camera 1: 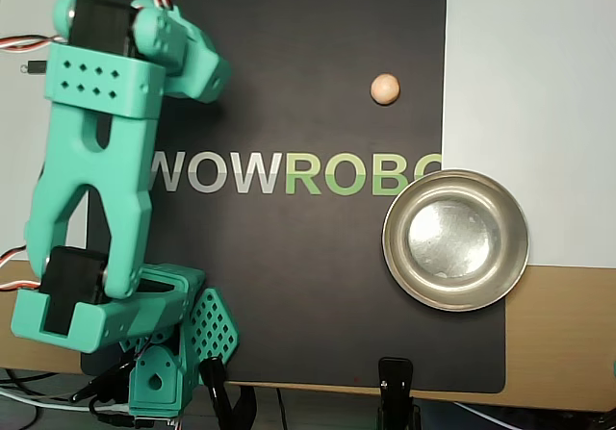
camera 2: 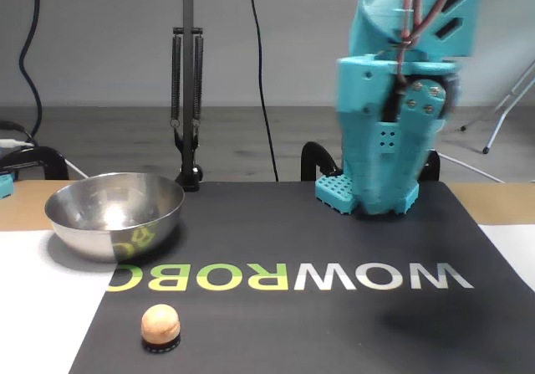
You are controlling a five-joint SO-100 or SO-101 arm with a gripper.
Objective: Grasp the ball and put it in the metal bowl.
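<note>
Teal plastic two-finger claw [camera 1: 208, 338] is seen in the overhead view at the upper left, at the far end of the teal arm [camera 1: 96, 175], at the left edge of the black rectangular mat [camera 1: 318, 286] with white and green letters. It is turned down toward the mat, but it cannot be told whether the jaws are parted or closed. Nothing is seen to be held by it. The small, smooth, light tan wooden ball [camera 1: 385, 88] is found on the mat at the upper right, well apart from the claw. The round, shiny steel bowl [camera 1: 389, 242] is placed below the ball in this view, apart from it, half over the right edge of the mat.

In the fixed view the claw [camera 2: 343, 193] is seen far and to the right, with its tip above the mat [camera 2: 334, 240] under the arm [camera 2: 393, 98]. The state of the jaws cannot be told here either. The ball [camera 2: 160, 324] is seen near, at the left, on the mat close to its left edge. The bowl [camera 2: 114, 223] is seen farther back and slightly more left, not touching the ball.
</note>
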